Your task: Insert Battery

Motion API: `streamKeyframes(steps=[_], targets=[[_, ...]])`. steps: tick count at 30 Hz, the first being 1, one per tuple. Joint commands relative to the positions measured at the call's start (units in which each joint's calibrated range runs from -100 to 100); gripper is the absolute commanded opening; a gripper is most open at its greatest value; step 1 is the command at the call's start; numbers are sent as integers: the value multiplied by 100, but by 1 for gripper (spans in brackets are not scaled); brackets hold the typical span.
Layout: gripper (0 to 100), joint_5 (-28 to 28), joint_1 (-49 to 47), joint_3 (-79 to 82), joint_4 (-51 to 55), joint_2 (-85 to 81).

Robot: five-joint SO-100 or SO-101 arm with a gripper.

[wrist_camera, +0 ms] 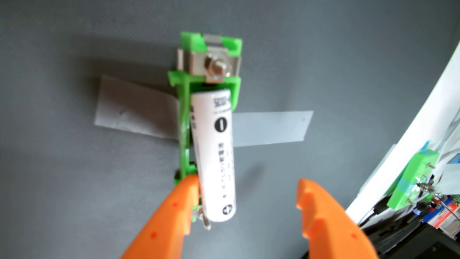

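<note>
In the wrist view a white cylindrical battery (pixel 216 154) with black print lies lengthwise in a green plastic holder (pixel 185 139). Its far end sits under the holder's top bridge near a metal contact with a nut (pixel 216 68). Its near end, marked with a plus, looks tilted out past the holder's lower end. My gripper (pixel 246 196) has orange fingers and stands open. The left finger (pixel 174 211) touches or nearly touches the battery's lower left side and the holder's end. The right finger (pixel 321 211) is well clear of the battery.
The holder is fixed to a dark grey mat (pixel 74 186) with strips of grey tape (pixel 271 128). At the right edge are a white curved surface (pixel 408 129), a second green block with screws and wires (pixel 410 179), and dark equipment (pixel 410 244).
</note>
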Motion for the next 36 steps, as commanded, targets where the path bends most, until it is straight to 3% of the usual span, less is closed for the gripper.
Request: streamKeyframes(steps=[1, 9, 15, 21, 30, 36], targets=[[22, -4, -383, -138, 179, -126], [22, -4, -654, -859, 1051, -126], [22, -9, -654, -931, 1094, -126], [0, -9, -536, -931, 1094, -118], [2, 37, -501, -931, 1001, -118], [2, 47, 349, -967, 552, -118]])
